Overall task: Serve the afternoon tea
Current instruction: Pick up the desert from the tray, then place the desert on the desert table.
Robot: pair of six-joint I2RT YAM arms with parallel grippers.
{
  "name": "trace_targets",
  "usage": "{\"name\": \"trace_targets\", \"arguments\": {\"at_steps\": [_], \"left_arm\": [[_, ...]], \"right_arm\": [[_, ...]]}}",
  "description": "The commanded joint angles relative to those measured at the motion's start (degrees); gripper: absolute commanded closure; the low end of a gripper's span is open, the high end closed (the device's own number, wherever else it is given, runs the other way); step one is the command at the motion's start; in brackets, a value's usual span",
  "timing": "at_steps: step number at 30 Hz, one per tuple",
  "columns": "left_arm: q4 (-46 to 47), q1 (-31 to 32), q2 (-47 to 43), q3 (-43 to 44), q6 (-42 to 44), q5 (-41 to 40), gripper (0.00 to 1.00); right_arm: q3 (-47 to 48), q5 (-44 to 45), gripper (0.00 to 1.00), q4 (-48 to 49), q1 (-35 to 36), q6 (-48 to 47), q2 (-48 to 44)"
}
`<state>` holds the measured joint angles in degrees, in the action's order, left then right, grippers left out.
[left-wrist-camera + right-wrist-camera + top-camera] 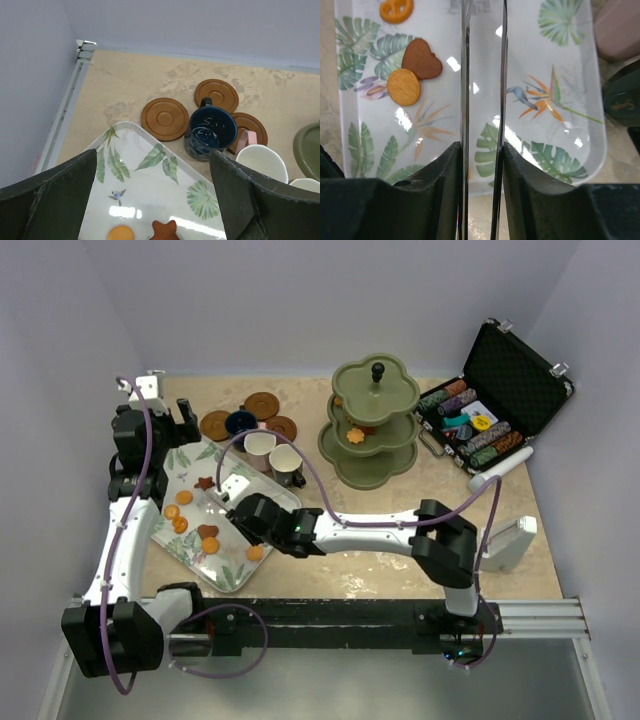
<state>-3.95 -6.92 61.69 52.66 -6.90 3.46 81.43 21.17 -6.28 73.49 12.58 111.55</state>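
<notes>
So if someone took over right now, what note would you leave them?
Left gripper: open, empty, above the tray's far end.
Right gripper: jaws nearly together over the tray; whether it holds anything is unclear.
Done: some biscuits on the stand.
To do: tray biscuits to move; navy cup stands among the three saucers, pinkish-white cup and cream cup beside the tray, none clearly on a saucer.

Under the right gripper (482, 150), a white tray (570, 100) printed with green leaves and orange flowers is being shown. Left of it, a brown heart biscuit (422, 57) and an orange round biscuit (403, 86) are being seen. Beyond the left gripper (152, 155), a navy cup (210, 132) and brown saucers (164, 118) are being shown.
</notes>
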Motion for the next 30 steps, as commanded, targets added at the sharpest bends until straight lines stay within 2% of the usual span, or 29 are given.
{"name": "trace_targets", "arguments": {"at_steps": [1, 9, 19, 30], "left_arm": [[2.80, 0.41, -3.94, -0.81, -1.01, -6.44, 0.02], [2.45, 0.33, -5.09, -1.07, -1.37, -10.49, 0.02], [2.98, 0.33, -4.56, -1.16, -1.28, -8.74, 0.01], [2.98, 0.41, -4.30, -1.34, -1.28, -7.77, 0.01]], "right_arm": [[1.98, 6.77, 0.66, -1.01, -0.02, 0.17, -7.56], [3.65, 13.19, 0.66, -6.37, -3.44, -0.71, -13.98], [4.00, 16.88, 0.66, -11.90, -11.44, 0.43, -25.32], [1.72, 18.91, 0.65, -16.30, -18.29, 1.31, -32.70]]}}
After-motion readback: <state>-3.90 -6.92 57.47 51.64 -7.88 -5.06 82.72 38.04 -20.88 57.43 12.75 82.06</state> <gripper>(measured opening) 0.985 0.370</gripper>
